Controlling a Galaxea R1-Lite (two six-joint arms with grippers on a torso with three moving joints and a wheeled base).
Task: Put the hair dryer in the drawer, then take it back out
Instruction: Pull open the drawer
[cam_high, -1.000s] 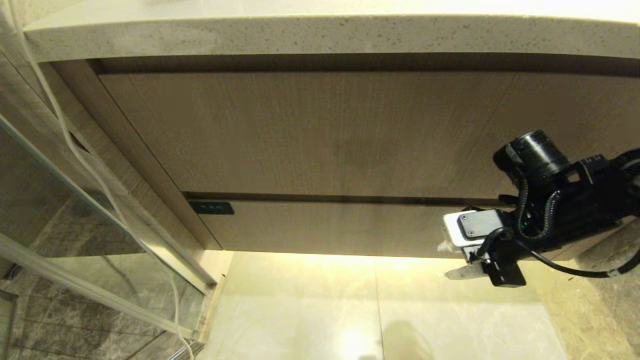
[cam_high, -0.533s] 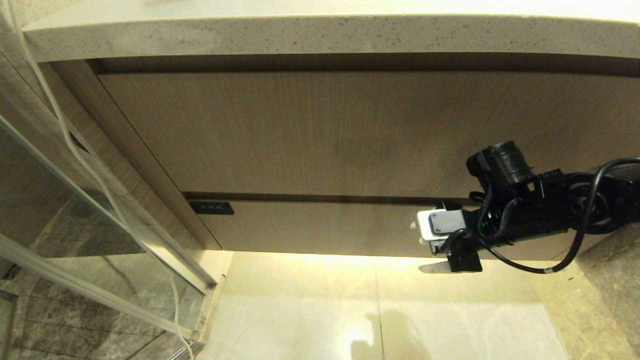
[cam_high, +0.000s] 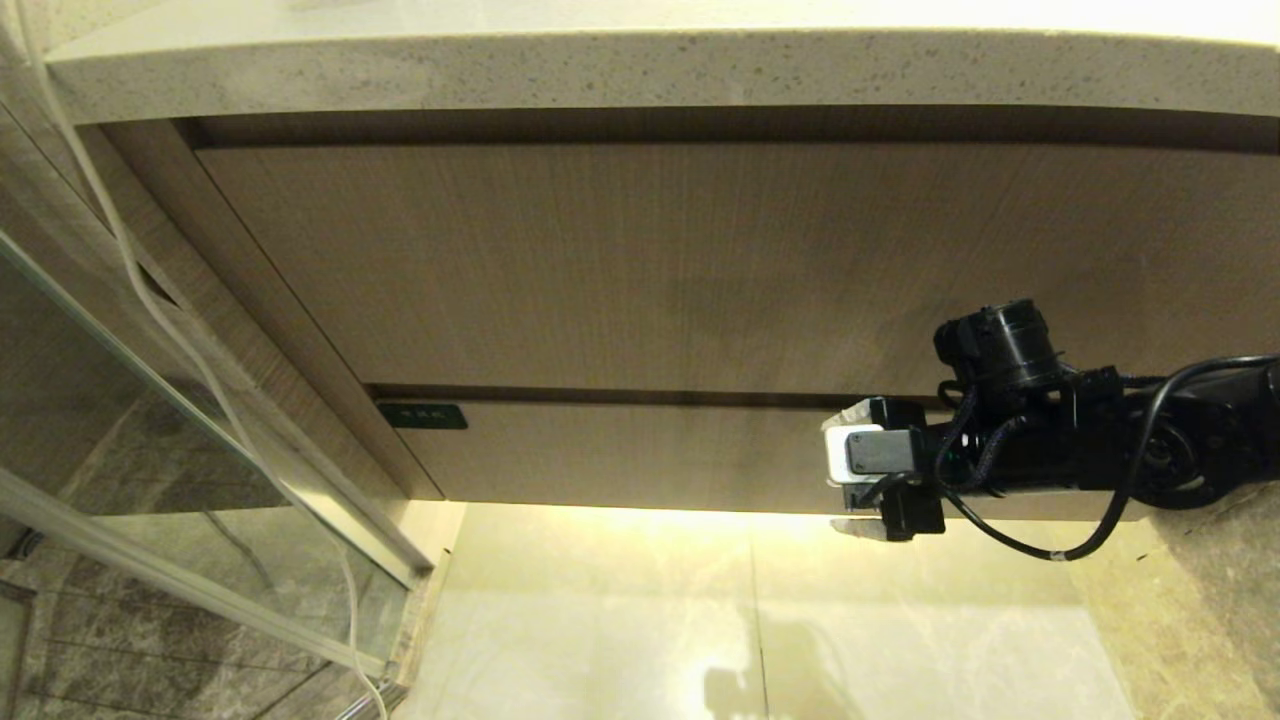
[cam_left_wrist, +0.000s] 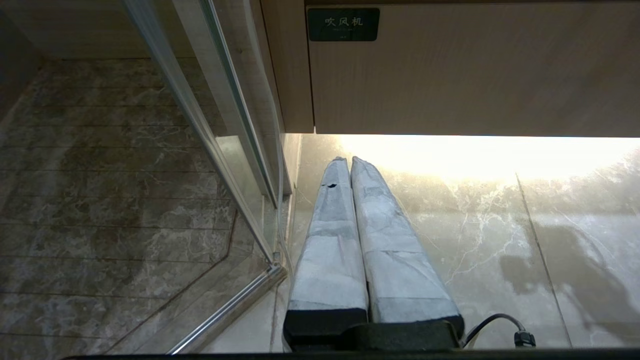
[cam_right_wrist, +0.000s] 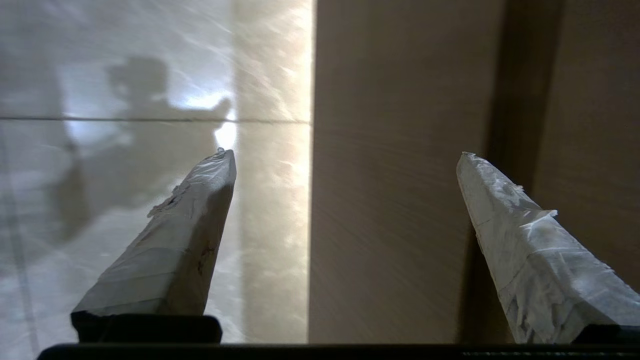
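The drawer (cam_high: 640, 455) is closed, a wide shallow wood-grain front with a small dark label (cam_high: 422, 415) at its upper left corner. My right gripper (cam_high: 838, 468) hovers open in front of the drawer's right part. In the right wrist view the right gripper (cam_right_wrist: 345, 155) spans the drawer front (cam_right_wrist: 400, 200): one finger lies over the lit floor below it, the other over the dark gap above it. Nothing is between the fingers. My left gripper (cam_left_wrist: 348, 160) is shut and empty, low over the floor below the label (cam_left_wrist: 343, 24). The hair dryer is out of view.
A taller wood-grain panel (cam_high: 700, 260) sits above the drawer, under a speckled stone countertop (cam_high: 640, 70). A glass shower door (cam_high: 150, 420) with a metal frame stands at the left, with a thin white cord (cam_high: 130, 260) hanging along it. Glossy pale floor tiles (cam_high: 600, 620) lie below.
My right gripper has moved left along the drawer front, its wrist has rolled, and its fingers have spread wide. The drawer and the left gripper have not moved.
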